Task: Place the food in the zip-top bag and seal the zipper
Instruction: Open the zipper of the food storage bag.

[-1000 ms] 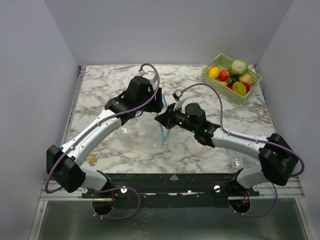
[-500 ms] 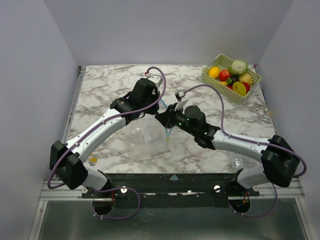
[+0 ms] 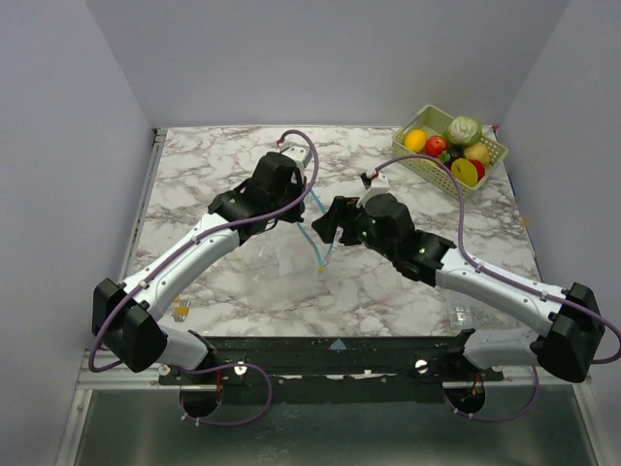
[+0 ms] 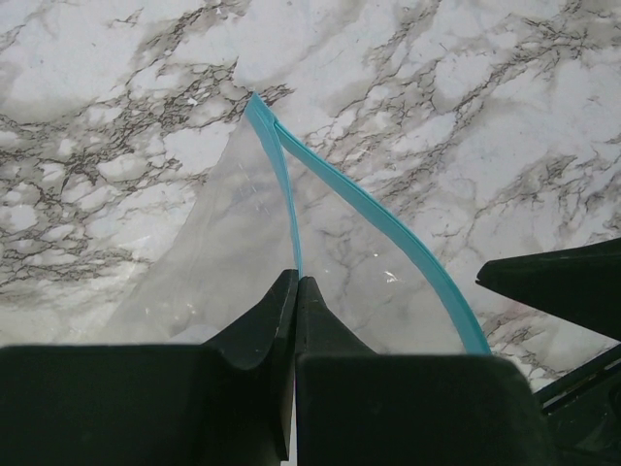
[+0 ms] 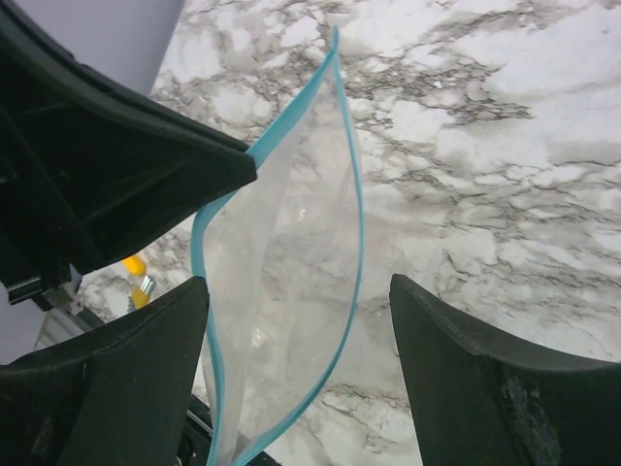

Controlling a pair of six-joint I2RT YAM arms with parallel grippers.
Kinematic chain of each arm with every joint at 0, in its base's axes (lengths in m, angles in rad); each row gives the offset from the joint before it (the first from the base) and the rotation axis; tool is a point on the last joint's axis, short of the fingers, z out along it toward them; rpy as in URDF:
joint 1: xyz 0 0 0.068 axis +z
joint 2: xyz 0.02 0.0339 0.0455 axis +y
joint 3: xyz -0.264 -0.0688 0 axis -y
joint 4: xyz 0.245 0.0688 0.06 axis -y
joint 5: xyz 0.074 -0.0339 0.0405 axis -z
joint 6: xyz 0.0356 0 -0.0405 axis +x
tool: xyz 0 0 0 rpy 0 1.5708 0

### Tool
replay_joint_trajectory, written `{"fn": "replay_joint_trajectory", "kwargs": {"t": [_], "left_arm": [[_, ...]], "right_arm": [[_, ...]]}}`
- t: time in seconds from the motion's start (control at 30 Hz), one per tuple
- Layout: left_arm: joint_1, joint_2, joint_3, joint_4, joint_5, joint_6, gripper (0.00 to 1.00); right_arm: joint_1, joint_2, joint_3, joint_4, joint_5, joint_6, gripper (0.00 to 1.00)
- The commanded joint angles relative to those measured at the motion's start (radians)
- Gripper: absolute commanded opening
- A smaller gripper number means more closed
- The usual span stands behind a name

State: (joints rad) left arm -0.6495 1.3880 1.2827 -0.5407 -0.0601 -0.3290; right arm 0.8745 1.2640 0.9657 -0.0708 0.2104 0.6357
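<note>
My left gripper [image 4: 296, 291] pinched tight on zipper [image 4: 374, 209], one lip only. Bag [image 4: 218, 257] mid-table, mouth gaping. My right gripper [image 5: 298, 291] spread wide, holding nothing, facing bag mouth. Food [image 3: 448, 148] in basket [image 3: 417, 163], far right corner.

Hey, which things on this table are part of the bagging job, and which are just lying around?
Job: zip-top bag, zipper, food, left gripper pinching it, open right gripper.
Lying about: green basket, small yellow item, clear plastic item.
</note>
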Motion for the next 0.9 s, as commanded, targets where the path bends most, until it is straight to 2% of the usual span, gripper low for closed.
{"fn": "replay_joint_trajectory", "kwargs": {"t": [0.0, 0.07, 0.1, 0.17, 0.2, 0.27, 0.3, 0.33, 0.4, 0.43, 0.57, 0.6, 0.73, 0.87], "left_arm": [[0.003, -0.024, -0.005, 0.007, 0.02, 0.004, 0.0], [0.003, -0.032, -0.007, 0.011, 0.028, 0.003, 0.0], [0.004, -0.037, -0.011, 0.016, 0.034, 0.0, 0.0], [0.003, -0.045, -0.017, 0.019, 0.037, -0.003, 0.0], [0.003, -0.046, -0.017, 0.018, 0.04, -0.004, 0.0], [0.003, -0.048, -0.017, 0.016, 0.044, -0.002, 0.0], [0.002, -0.051, -0.019, 0.018, 0.048, -0.002, 0.0], [0.004, -0.054, -0.019, 0.017, 0.048, -0.001, 0.0], [0.004, -0.054, -0.019, 0.015, 0.048, 0.002, 0.0], [0.004, -0.052, -0.02, 0.013, 0.048, 0.003, 0.02], [0.003, -0.029, -0.006, -0.016, 0.043, 0.005, 0.38], [0.003, -0.021, -0.002, -0.022, 0.04, 0.007, 0.41], [0.003, -0.014, 0.003, -0.034, 0.026, 0.027, 0.4], [0.002, -0.018, 0.006, -0.037, 0.023, 0.06, 0.24]], "right_arm": [[-0.012, 0.054, 0.072, -0.15, 0.071, -0.006, 0.77], [-0.012, 0.096, 0.09, -0.136, 0.058, -0.018, 0.75], [-0.012, 0.116, 0.099, -0.128, 0.051, -0.024, 0.67], [-0.012, 0.154, 0.127, -0.126, 0.046, -0.013, 0.47], [-0.012, 0.168, 0.135, -0.114, 0.04, -0.002, 0.4], [-0.013, 0.179, 0.122, -0.05, 0.027, -0.006, 0.39], [-0.012, 0.189, 0.128, -0.046, 0.032, -0.005, 0.33], [-0.012, 0.193, 0.137, -0.047, 0.034, -0.004, 0.25], [-0.012, 0.193, 0.141, -0.036, 0.039, 0.007, 0.02], [-0.012, 0.189, 0.139, -0.028, 0.041, 0.016, 0.01], [-0.012, 0.181, 0.15, -0.02, 0.065, 0.047, 0.01], [-0.012, 0.182, 0.152, -0.017, 0.067, 0.053, 0.01], [-0.012, 0.183, 0.164, -0.011, 0.087, 0.063, 0.01], [-0.012, 0.188, 0.174, -0.017, 0.106, 0.068, 0.01]]}}
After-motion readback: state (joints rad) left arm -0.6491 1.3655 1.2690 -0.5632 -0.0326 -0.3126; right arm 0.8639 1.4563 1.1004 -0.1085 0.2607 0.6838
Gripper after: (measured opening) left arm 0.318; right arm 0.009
